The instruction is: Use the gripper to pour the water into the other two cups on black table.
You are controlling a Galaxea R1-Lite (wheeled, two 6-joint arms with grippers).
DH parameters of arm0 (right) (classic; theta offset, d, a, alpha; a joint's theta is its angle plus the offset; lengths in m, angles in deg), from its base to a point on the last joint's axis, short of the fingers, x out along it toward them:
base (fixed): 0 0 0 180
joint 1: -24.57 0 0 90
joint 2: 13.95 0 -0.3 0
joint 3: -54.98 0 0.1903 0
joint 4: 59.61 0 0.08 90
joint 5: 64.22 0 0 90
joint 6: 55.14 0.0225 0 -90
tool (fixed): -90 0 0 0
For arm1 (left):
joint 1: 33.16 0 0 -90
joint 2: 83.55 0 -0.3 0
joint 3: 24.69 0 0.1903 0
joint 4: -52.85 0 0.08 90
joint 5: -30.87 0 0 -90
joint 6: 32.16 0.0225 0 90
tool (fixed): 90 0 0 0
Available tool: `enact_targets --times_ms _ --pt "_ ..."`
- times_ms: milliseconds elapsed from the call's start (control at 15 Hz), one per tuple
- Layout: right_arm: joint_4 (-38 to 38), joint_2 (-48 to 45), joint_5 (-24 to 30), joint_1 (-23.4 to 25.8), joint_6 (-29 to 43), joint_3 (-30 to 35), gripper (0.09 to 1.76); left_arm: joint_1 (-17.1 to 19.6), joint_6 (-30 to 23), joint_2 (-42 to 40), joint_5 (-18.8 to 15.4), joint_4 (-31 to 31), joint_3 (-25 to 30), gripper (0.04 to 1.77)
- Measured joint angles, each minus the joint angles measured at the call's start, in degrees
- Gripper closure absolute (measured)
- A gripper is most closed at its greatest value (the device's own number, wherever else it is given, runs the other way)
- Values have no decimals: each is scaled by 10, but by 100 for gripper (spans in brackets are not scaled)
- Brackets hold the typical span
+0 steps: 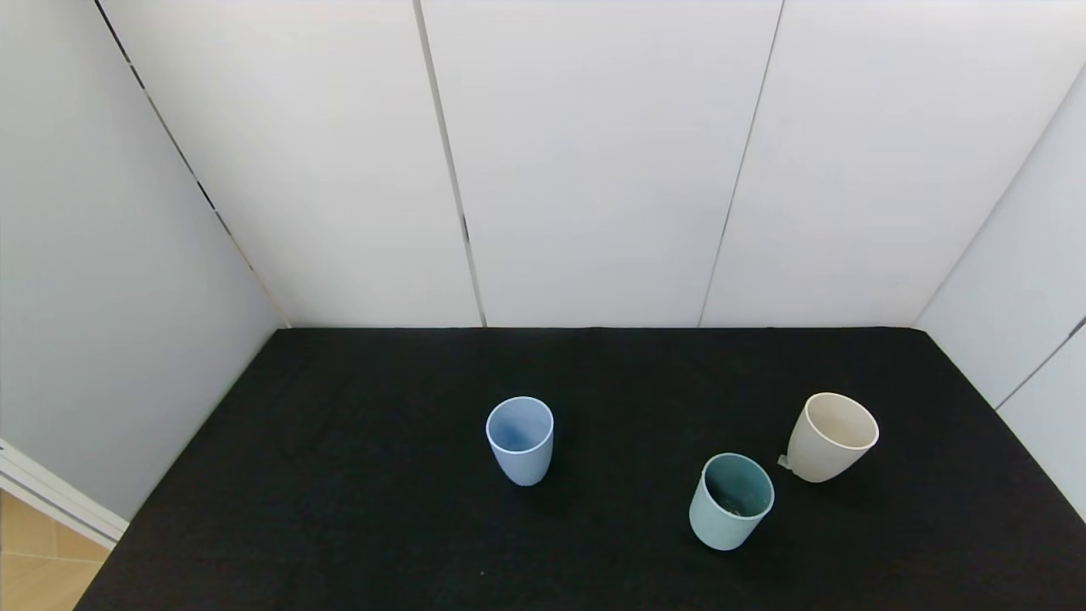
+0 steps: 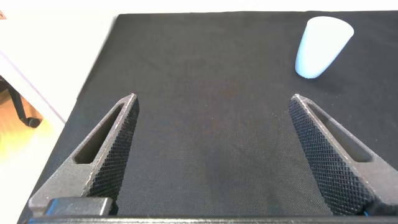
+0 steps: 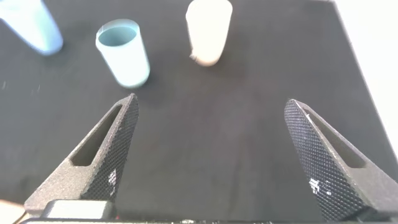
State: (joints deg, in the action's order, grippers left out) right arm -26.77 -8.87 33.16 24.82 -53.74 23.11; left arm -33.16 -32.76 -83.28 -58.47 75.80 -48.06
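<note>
Three tumblers stand upright on the black table (image 1: 339,475). The light blue cup (image 1: 519,440) is near the middle. The cream-beige cup (image 1: 830,436) is at the right. The teal-green cup (image 1: 730,500) stands nearer me, close to the cream one. Water does not show clearly in any cup. Neither arm shows in the head view. My left gripper (image 2: 213,106) is open and empty over bare cloth, with the light blue cup (image 2: 322,46) well beyond it. My right gripper (image 3: 210,109) is open and empty, short of the teal-green cup (image 3: 124,52) and the cream cup (image 3: 208,31).
White wall panels (image 1: 594,170) close the table at the back and both sides. The table's left edge drops to a wooden floor (image 1: 38,568). A small pale tag (image 1: 783,462) lies at the cream cup's base.
</note>
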Motion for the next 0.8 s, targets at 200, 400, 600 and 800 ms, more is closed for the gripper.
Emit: enact_targets --times_ms 200,400,600,800 --pt "-45 -37 -51 0 -1 22 15 0 0 0 0 0 0 9" --pt "-105 -48 -76 -1 -16 71 15 0 0 0 0 0 0 9" --pt "-105 -50 -74 -1 -16 83 15 0 0 0 0 0 0 9" --pt "-105 -51 -74 -1 -15 85 15 0 0 0 0 0 0 9"
